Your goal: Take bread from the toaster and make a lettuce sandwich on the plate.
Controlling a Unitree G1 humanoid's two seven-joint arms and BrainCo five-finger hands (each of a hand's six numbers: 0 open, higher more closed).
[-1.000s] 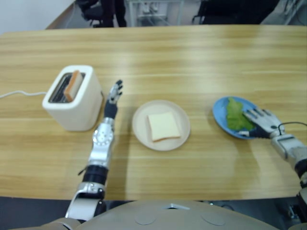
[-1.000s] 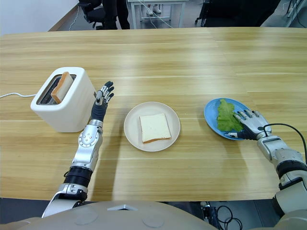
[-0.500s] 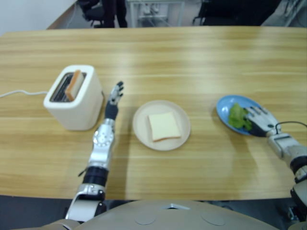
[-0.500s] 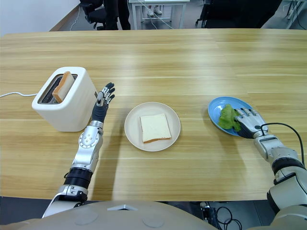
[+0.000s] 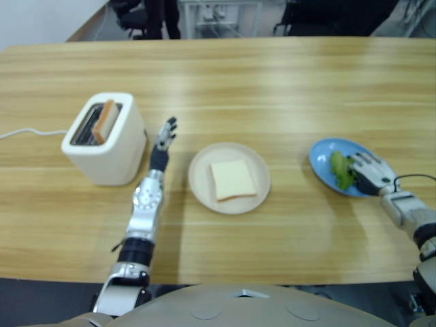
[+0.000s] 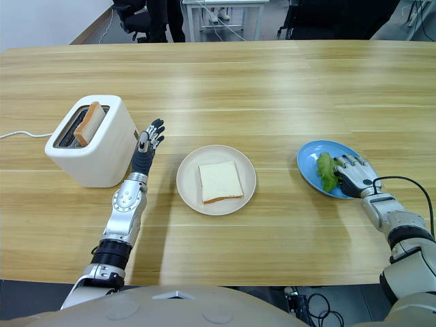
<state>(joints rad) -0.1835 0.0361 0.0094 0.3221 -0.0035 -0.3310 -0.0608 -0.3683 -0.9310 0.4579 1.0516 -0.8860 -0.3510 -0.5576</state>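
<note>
tabletop (image 6: 272, 252) near edge: right hand (image 6: 353, 178) curling its fingers around lettuce (image 6: 325, 170) on blue plate (image 6: 306, 155), toward the right edge | plate (image 6: 187, 170) sitting centre, well apart, carrying bread slice (image 6: 219, 181) | left hand (image 6: 148, 144) lying with fingers straight, gripping nothing, just beside toaster (image 6: 102, 160) | second slice (image 6: 87, 122) standing in the slot

Long light-wood table (image 6: 272, 82) with lengthwise grain spans the view. Thin white cord (image 6: 19, 134) lies on it at the left edge. Beyond the far edge: black office chair (image 6: 133, 19) at left, white-framed furniture legs (image 6: 219, 9) at centre, on grey floor.
</note>
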